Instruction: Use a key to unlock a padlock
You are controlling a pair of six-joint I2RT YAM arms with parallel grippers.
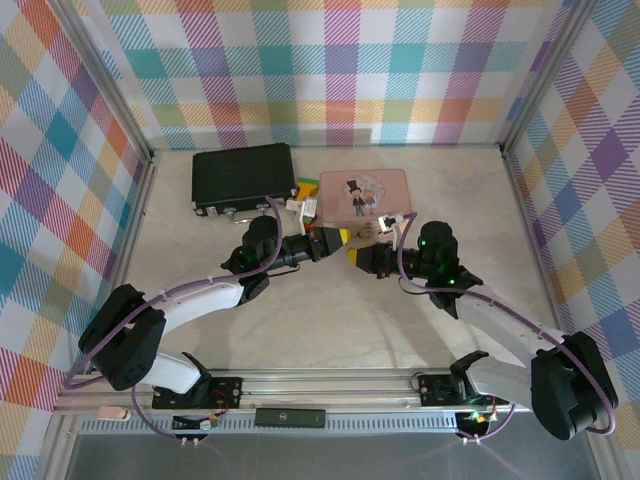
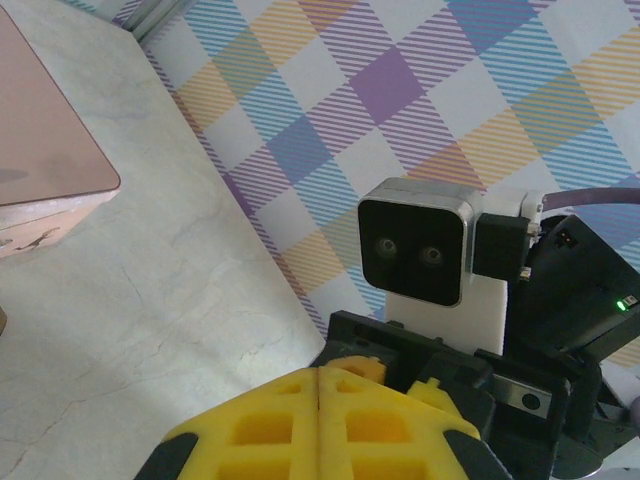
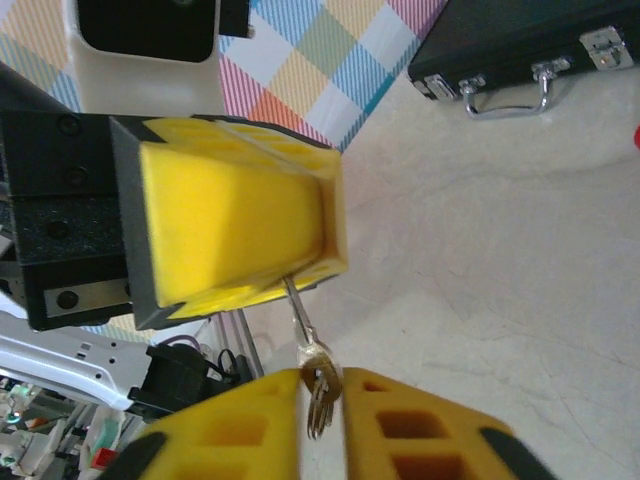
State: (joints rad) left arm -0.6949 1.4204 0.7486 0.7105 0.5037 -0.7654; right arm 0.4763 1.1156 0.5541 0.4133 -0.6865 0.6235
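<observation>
My left gripper [image 1: 344, 237] and right gripper [image 1: 353, 256] meet tip to tip at the table's middle, just in front of the pink tin box [image 1: 365, 190]. In the left wrist view the left gripper [image 2: 318, 372] has its yellow pads pressed flat together. In the right wrist view a silver key [image 3: 300, 315] juts from under the left gripper's yellow fingers [image 3: 240, 215]. The key's head and its small bunch sit between the pads of my right gripper [image 3: 322, 388], which is closing on them. The padlock is hidden.
A black case [image 1: 243, 175] with metal latches lies at the back left, and coloured toy blocks [image 1: 305, 190] sit between it and the tin. Plaid walls close in the back and both sides. Bare marble tabletop [image 1: 330, 320] stretches in front of the grippers.
</observation>
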